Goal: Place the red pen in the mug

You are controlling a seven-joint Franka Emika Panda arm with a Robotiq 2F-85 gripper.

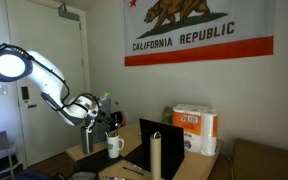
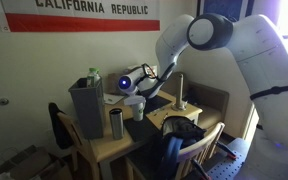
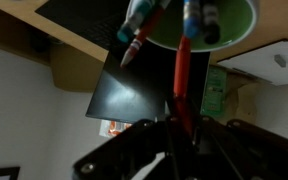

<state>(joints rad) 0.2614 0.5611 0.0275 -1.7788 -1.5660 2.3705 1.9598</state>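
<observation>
My arm reaches in from frame left, pincer just up-left of mug. Clamped tight on red pen: slim, straight, upright.

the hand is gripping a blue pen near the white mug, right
Not quite: the pen is red, not blue. The wrist view shows the hand gripping the red pen. The rest stands: in an exterior view the hand is near the white mug.
</observation>
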